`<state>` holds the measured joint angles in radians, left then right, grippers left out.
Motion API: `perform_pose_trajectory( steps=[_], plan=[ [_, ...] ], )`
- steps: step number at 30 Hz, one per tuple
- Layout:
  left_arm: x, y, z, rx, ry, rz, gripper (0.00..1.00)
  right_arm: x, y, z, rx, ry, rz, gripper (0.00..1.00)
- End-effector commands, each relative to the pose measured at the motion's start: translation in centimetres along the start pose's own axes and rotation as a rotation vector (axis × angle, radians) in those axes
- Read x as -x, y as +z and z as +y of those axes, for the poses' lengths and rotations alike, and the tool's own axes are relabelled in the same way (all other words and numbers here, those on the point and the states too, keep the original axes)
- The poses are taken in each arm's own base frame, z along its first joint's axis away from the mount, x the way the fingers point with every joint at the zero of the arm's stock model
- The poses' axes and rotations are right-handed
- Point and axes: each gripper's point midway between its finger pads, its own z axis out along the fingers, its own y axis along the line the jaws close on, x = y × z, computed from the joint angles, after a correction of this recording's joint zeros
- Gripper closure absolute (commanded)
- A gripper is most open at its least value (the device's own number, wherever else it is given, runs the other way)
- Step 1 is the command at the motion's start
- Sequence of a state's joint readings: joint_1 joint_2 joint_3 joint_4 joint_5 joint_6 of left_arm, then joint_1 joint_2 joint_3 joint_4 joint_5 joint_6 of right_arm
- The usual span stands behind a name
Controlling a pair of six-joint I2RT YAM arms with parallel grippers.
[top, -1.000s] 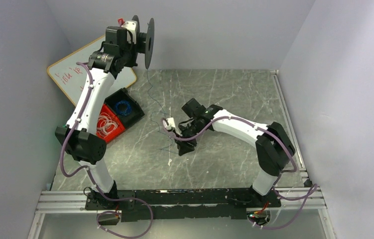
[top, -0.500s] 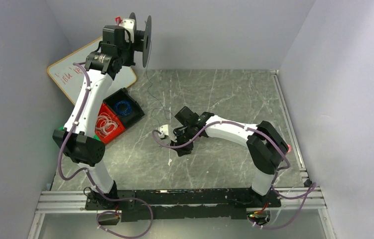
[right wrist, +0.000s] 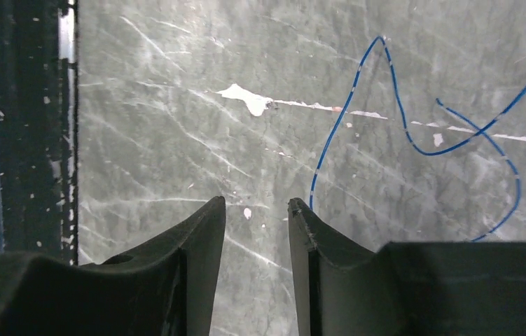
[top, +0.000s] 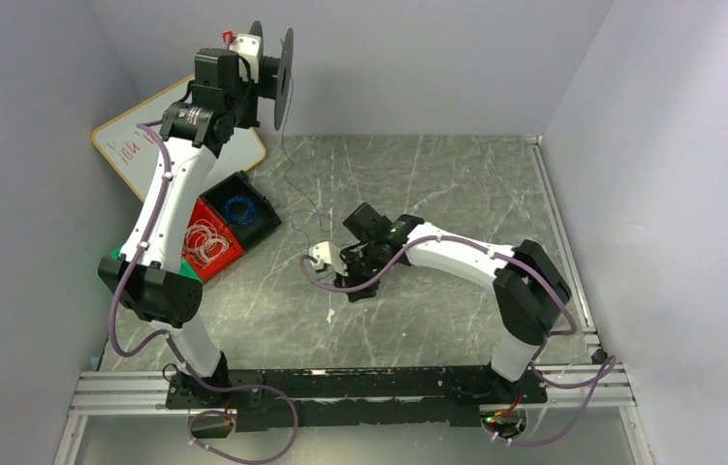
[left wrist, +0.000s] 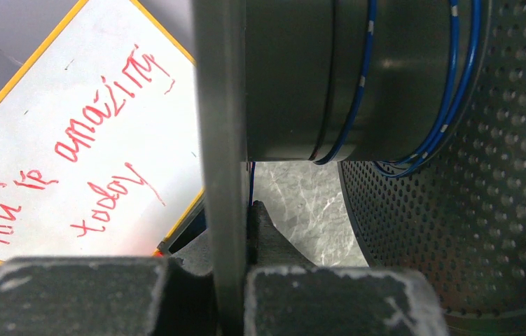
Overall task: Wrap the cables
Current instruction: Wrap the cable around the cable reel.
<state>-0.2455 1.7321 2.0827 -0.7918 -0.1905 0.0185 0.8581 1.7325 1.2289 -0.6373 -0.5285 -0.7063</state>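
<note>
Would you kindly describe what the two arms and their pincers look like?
The left arm and right arm have white links, black joints and purple hoses running alongside. The right pincer and left pincer have dark fingers, the left's with whitish scuffs.

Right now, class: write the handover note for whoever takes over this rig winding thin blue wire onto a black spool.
Left gripper: shut on one flange of the black perforated spool, raised at the back left.
Right gripper: open, low over the grey marbled table, holding nothing.
Thin blue wire: a few turns on the spool's hub; a loose strand hangs to the table and straggles beside the right gripper.
Done: first turns wound.
Left: pick up the strand, wind the rest.
</note>
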Motion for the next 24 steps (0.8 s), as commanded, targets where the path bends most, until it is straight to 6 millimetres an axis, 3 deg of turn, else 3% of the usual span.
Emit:
perform_pose_trajectory(
  steps=[1,11,18,20,22,24],
  plan=[
    [4.4,-2.9,1.0,0.025,-0.018,-0.158,0.98,3.7,-3.6,-0.3,-0.055,-0.093,-0.094,0.57],
    [4.0,-2.8,0.8,0.019,-0.028,-0.15,0.98,1.1,0.0,-1.7,-0.061,0.005,-0.034,0.5],
    [4.0,-2.9,0.8,0.016,-0.024,-0.15,0.98,-0.3,1.3,-5.0,-0.213,0.039,0.008,0.51],
    [3.9,-2.8,0.8,0.017,-0.024,-0.148,0.98,-0.8,1.3,-5.5,-0.234,0.034,0.031,0.64],
    [3.9,-2.7,0.8,0.016,-0.021,-0.147,0.98,-1.3,1.1,-5.8,-0.242,0.027,0.071,0.95],
    [3.9,-2.7,0.9,0.021,-0.017,-0.148,0.98,-2.3,-0.2,-6.7,-0.267,0.042,0.128,1.0]
  ],
)
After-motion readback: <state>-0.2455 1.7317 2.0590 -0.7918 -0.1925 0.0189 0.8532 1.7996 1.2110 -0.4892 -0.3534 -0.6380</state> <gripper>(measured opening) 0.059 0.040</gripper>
